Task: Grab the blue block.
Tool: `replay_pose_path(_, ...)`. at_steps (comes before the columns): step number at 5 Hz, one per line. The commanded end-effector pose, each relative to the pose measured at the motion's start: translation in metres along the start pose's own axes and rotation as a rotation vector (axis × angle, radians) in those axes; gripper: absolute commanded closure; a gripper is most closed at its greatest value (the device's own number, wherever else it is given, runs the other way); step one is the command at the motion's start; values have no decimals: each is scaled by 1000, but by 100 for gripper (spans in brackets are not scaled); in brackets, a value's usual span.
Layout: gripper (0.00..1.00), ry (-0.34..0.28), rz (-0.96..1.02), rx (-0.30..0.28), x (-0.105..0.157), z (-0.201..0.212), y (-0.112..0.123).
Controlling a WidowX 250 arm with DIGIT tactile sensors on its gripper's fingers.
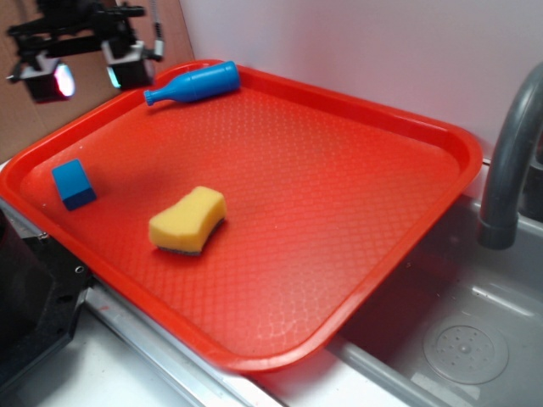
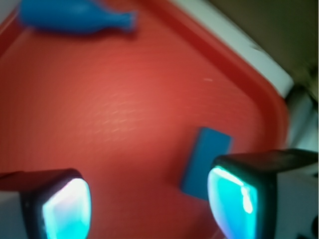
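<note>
A: Starting big: red tray [image 1: 356,195], propped over a grey sink [image 1: 458,339], grey faucet [image 1: 509,161] rising at the right edge.

B: And on the tray?

A: Blue bottle-shaped toy [image 1: 193,85] lying on its side near the far rim. Yellow sponge [image 1: 188,219] flat toward the middle. Smallest, the blue block [image 1: 74,184], resting near the tray's left edge, well apart from both.

B: Handling of that block?

A: Probably light and rigid, judging by crisp edges and plain faces. Likely smooth, so some risk of slipping if pinched off-centre. Best taken across the two long flat sides, near the middle, not by the corners.

B: Gripper [image 1: 85,76]?

A: Raised above the tray's far left corner, empty, jaws spread wide with nothing between them.

B: Block against the jaws?

A: Not between them. In the wrist view, block [image 2: 205,162] partly hidden behind one pad [image 2: 234,199], just beside it and off-centre from the gap. Needs a sideways shift to centre, perhaps a wrist turn to square with the long sides, then a descent.
</note>
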State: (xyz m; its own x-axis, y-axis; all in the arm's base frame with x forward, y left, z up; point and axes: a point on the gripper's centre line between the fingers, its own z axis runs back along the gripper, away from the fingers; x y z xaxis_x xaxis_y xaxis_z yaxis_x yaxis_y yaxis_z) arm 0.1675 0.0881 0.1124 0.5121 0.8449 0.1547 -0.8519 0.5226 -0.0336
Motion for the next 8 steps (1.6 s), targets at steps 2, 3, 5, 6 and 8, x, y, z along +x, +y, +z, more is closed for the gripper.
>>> replay_pose_path(2,0,-3,204,10,10,-16,67)
replay_pose_path(3,0,4,156,42,10,-41,66)
replay_pose_path(5,0,20,98,53,3,-79,49)
replay_pose_path(6,0,25,85,67,-7,-86,39)
replay_pose_path(8,44,55,75,100,-32,-92,30)
